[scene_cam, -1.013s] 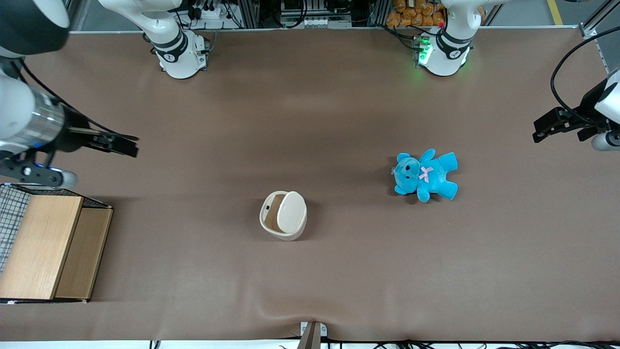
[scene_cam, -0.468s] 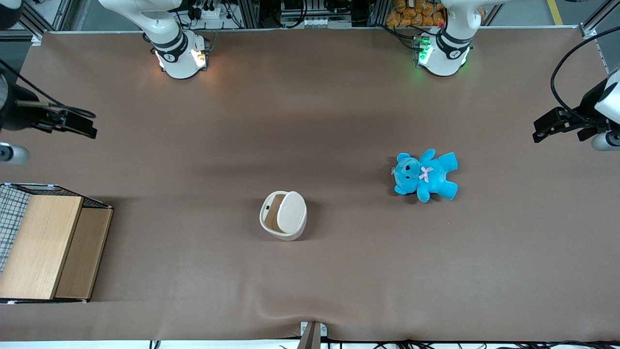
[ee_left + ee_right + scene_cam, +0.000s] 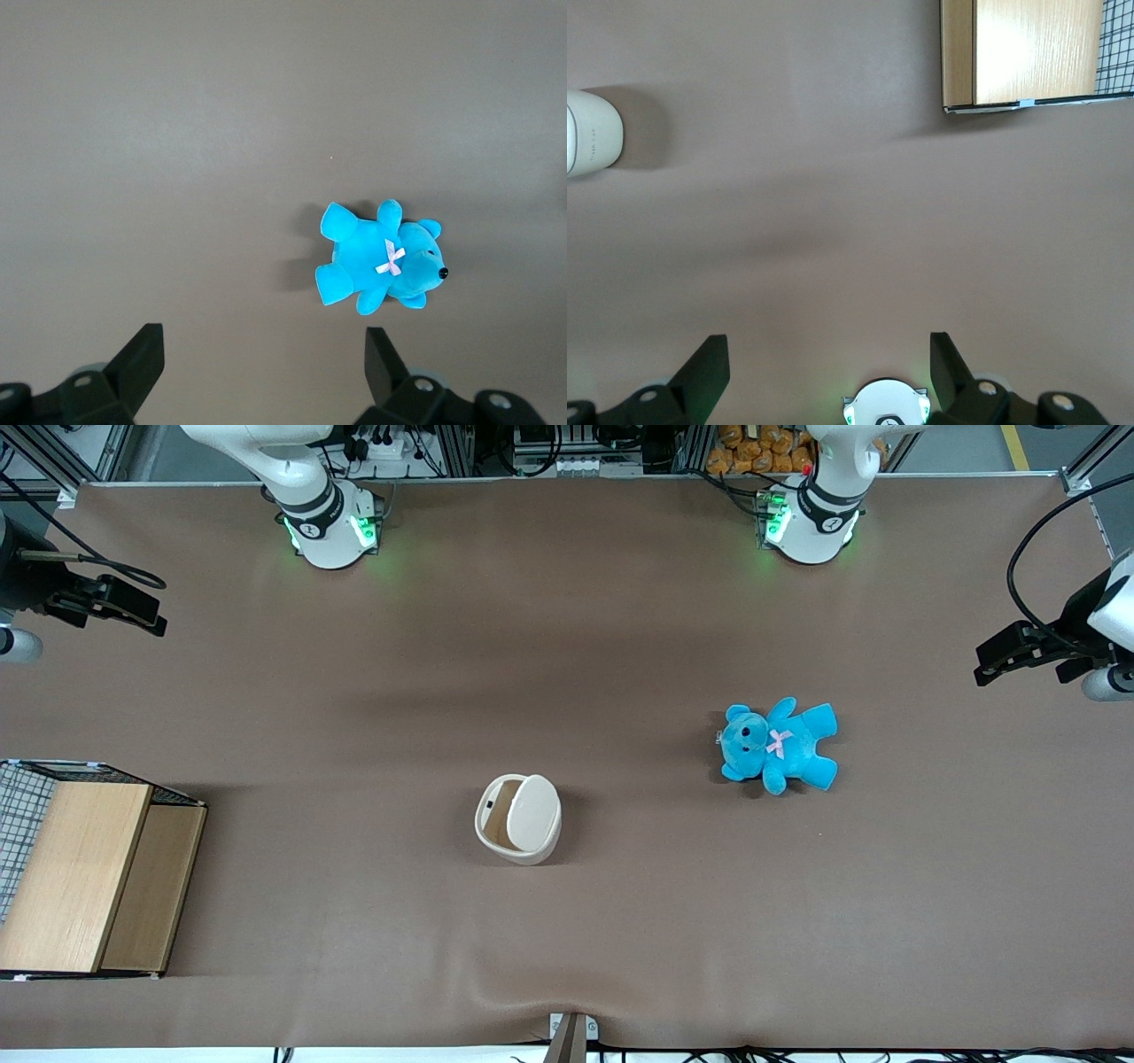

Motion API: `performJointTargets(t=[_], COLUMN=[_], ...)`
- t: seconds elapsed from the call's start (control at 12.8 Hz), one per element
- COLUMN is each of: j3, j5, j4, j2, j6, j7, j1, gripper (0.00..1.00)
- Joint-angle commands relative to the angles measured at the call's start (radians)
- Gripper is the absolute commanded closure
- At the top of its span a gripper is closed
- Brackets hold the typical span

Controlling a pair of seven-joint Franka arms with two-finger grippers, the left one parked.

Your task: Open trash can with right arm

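On the brown table (image 3: 620, 646) there is 1 trash can (image 3: 519, 818), 1 blue teddy (image 3: 778, 745) and 1 wooden box (image 3: 84, 872) with wire mesh on its side. The trash can stands near the middle of the table, nearer to the front camera than the teddy and well apart from it. Its flat off-white lid (image 3: 532, 813) is tilted up, so a part of the brown inside (image 3: 500, 817) is visible beside it. The can shows 1 small dark mark at its rim, and in the right wrist view there is faint small writing on its wall (image 3: 592, 133), too small to read.

The teddy lies on its back and carries 1 pink bow (image 3: 779, 741) on the chest. The wooden box rests at the working arm's end of the table, near the table's front edge.

The gripper (image 3: 133, 609) of the right arm (image 3: 40, 580) hangs above the working arm's end of the table, well apart from the trash can and holding nothing. Its 2 black fingers (image 3: 709, 363) stand apart with table and a white arm base between them.

2 white arm bases (image 3: 330, 527) stand on the edge of the table farthest from the front camera, each with green lights.
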Motion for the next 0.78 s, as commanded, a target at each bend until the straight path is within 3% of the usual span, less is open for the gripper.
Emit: performJointTargets(t=[0.0,0.7], j3=[-0.023,-0.044], j5=[0.005,-0.009], j4=[-0.036,-0.056], j2=[-0.036,-0.013], j6=[0.015,0.046], j7=[-0.070,-0.156], j1=[-0.010,-0.018], gripper=[0.00,0.00])
